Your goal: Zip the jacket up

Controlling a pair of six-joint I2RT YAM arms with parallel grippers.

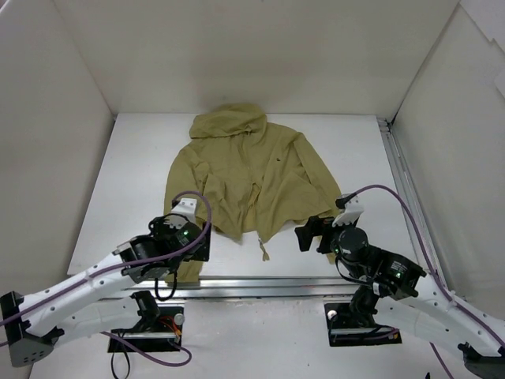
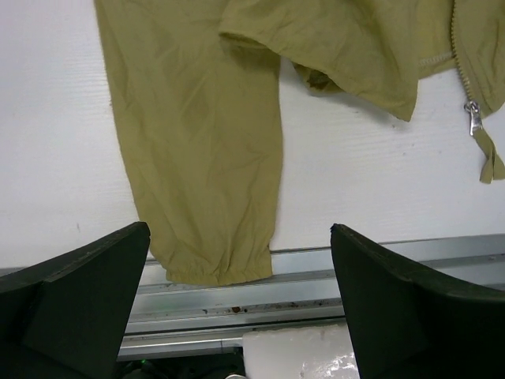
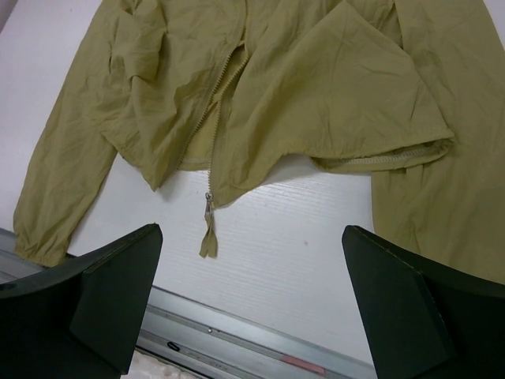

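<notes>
The olive-khaki jacket (image 1: 248, 170) lies flat on the white table, hood toward the back wall, front unzipped. Its zipper slider (image 3: 209, 201) sits at the bottom hem with a fabric tail hanging below; it also shows in the left wrist view (image 2: 472, 117). My left gripper (image 1: 188, 237) is open and empty above the jacket's left sleeve cuff (image 2: 217, 264) near the table's front edge. My right gripper (image 1: 312, 234) is open and empty, hovering near the hem, right of the slider. The right sleeve (image 3: 450, 189) lies under its right finger.
A metal rail (image 1: 268, 284) runs along the table's front edge. White walls (image 1: 47, 142) enclose the table on the left, back and right. A rail (image 1: 402, 181) also runs along the right side.
</notes>
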